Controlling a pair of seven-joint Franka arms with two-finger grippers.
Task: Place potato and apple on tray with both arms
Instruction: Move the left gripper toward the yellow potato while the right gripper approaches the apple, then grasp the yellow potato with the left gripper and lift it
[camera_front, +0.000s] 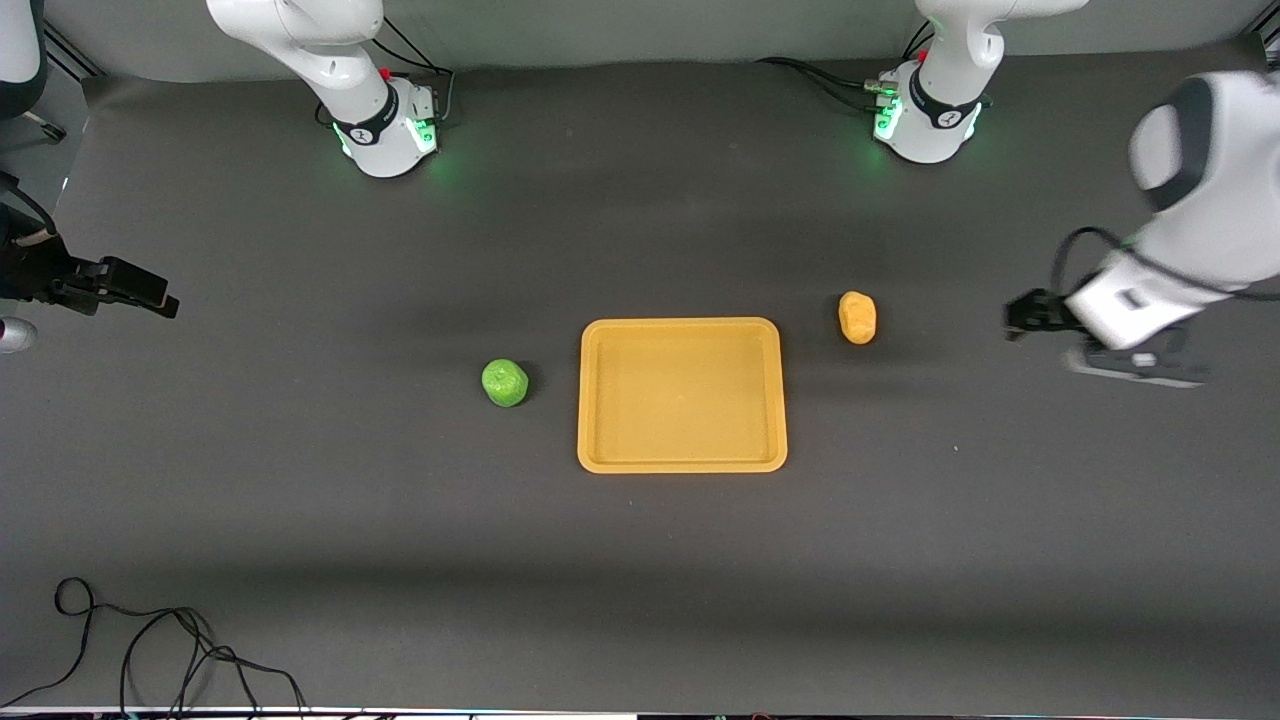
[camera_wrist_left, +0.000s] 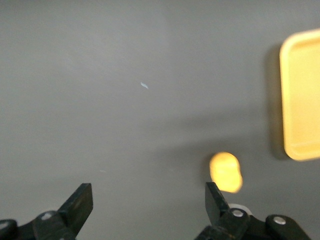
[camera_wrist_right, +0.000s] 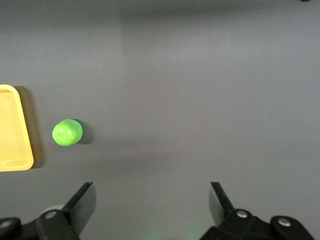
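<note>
On the dark grey table (camera_front: 640, 580), both hands, left (camera_wrist_left: 149, 200) and right (camera_wrist_right: 152, 200), hang wide apart, empty.

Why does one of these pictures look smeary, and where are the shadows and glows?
Left wrist view: the potato and tray are soft and washed out, as if smeared. Right wrist view: the apple is crisp, with a small shadow beside it. Front view: the left arm looks blurred, green light from both bases glows on the table, and the tray casts little shadow.
</note>
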